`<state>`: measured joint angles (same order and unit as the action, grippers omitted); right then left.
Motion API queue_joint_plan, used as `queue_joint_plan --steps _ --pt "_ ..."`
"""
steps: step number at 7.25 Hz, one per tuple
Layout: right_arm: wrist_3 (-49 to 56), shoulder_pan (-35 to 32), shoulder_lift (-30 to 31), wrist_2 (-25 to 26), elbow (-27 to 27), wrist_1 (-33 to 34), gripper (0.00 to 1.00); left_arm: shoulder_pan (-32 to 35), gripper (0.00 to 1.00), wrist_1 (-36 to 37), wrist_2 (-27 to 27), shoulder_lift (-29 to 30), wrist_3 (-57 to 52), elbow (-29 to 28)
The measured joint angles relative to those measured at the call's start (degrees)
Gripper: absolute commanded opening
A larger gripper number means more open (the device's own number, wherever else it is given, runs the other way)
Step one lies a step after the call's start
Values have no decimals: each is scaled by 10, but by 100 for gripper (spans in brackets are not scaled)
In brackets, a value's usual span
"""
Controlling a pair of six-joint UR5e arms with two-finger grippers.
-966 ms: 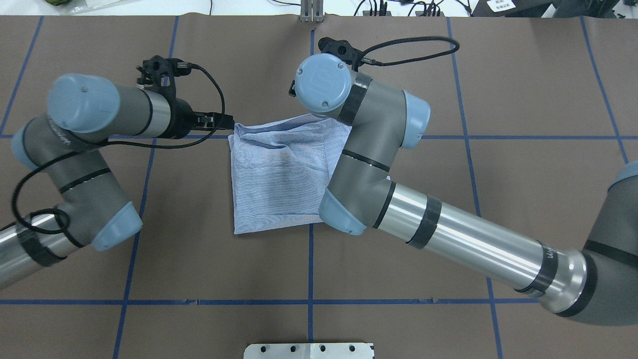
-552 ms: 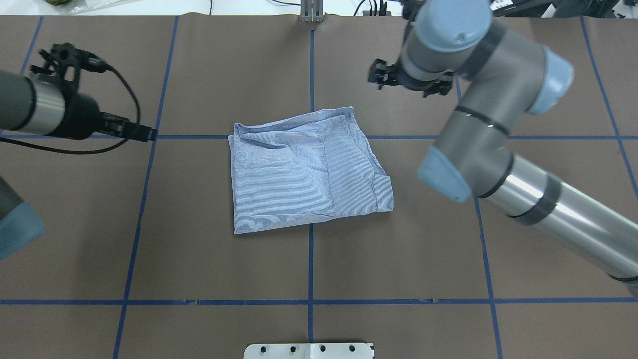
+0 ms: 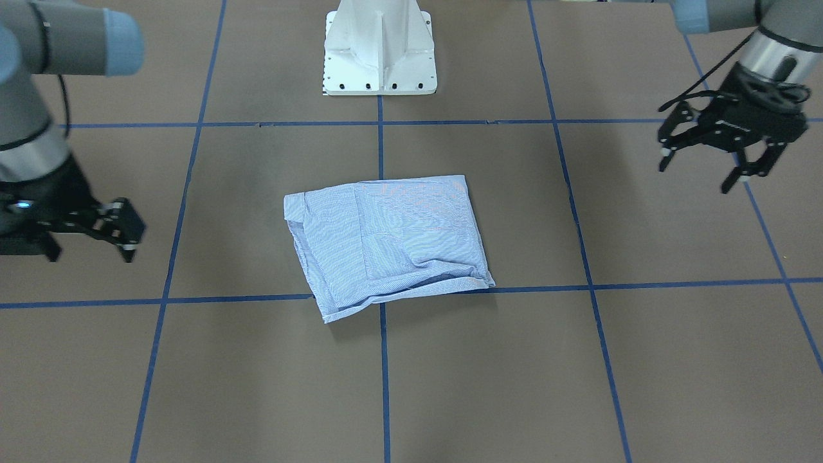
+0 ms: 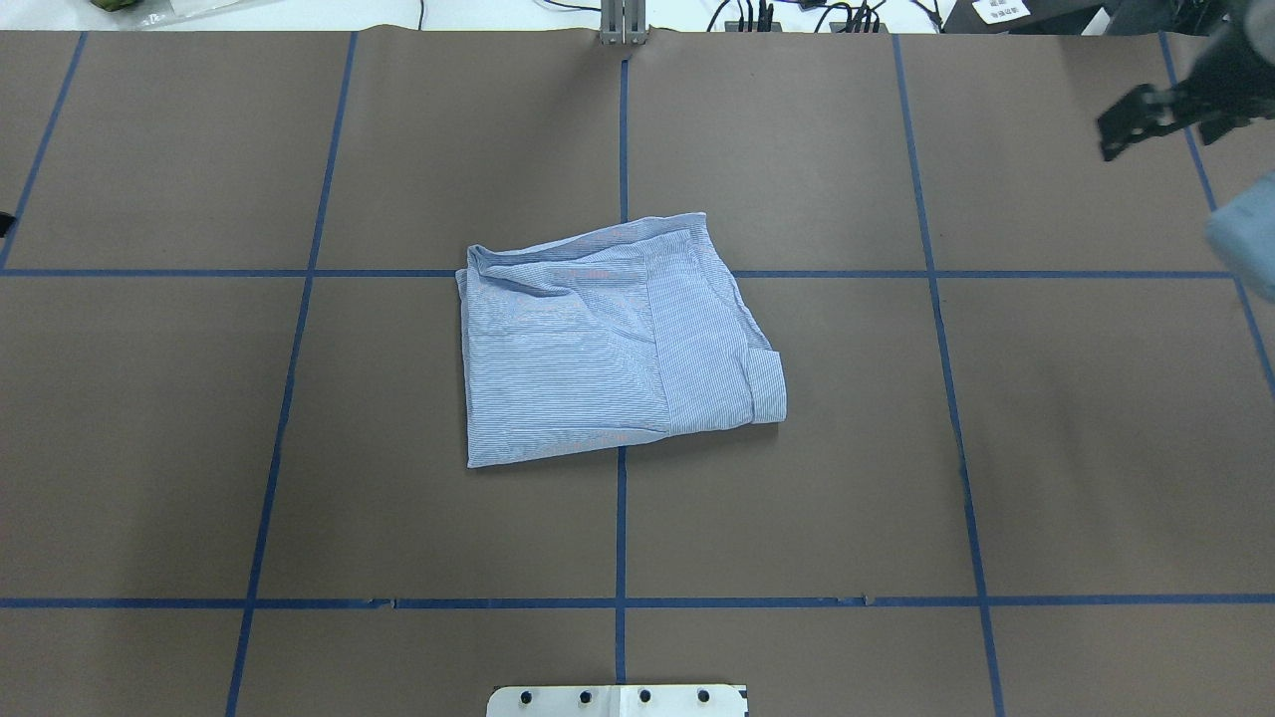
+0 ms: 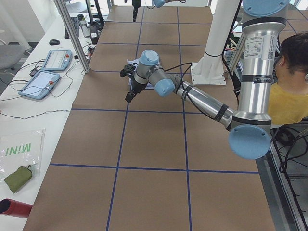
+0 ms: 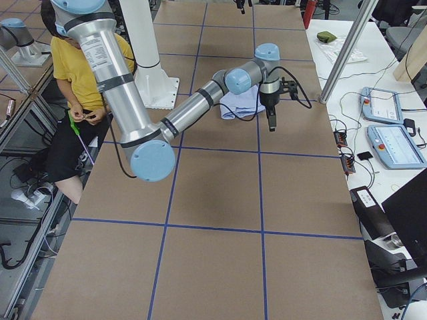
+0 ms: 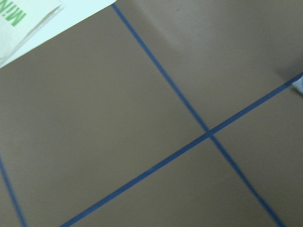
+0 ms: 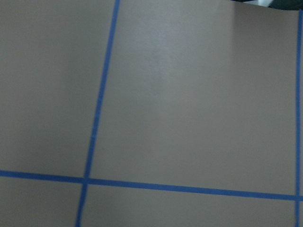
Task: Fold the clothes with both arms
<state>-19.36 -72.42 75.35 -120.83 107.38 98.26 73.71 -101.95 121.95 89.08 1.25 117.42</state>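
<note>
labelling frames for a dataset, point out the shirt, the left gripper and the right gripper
shirt (image 4: 588, 349): overhead view, middle of the folded top layer
left gripper (image 3: 696, 175): front-facing view, gap midway between its spread fingertips
right gripper (image 3: 90, 249): front-facing view, gap midway between its fingertips

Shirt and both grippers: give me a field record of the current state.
shirt: folded into a rough rectangle, lying flat at the middle of the table
left gripper: open, empty, off to one side, clear of the shirt
right gripper: open, empty, off to the opposite side, clear of the shirt
contact: nothing touches the shirt
fold quality: edges slightly uneven
</note>
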Motion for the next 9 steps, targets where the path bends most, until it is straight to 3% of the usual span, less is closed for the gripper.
queue_joint_plan --steps 3,6,9 --pt "257 -150 160 -70 1 0 100 102 100 58 20 -20 -121 -20" --pt "288 -184 280 -79 3 -8 100 130 100 66 27 -61 -116 -66" --pt "248 -187 295 -88 12 -16 100 149 100 154 63 -70 -123 -89"
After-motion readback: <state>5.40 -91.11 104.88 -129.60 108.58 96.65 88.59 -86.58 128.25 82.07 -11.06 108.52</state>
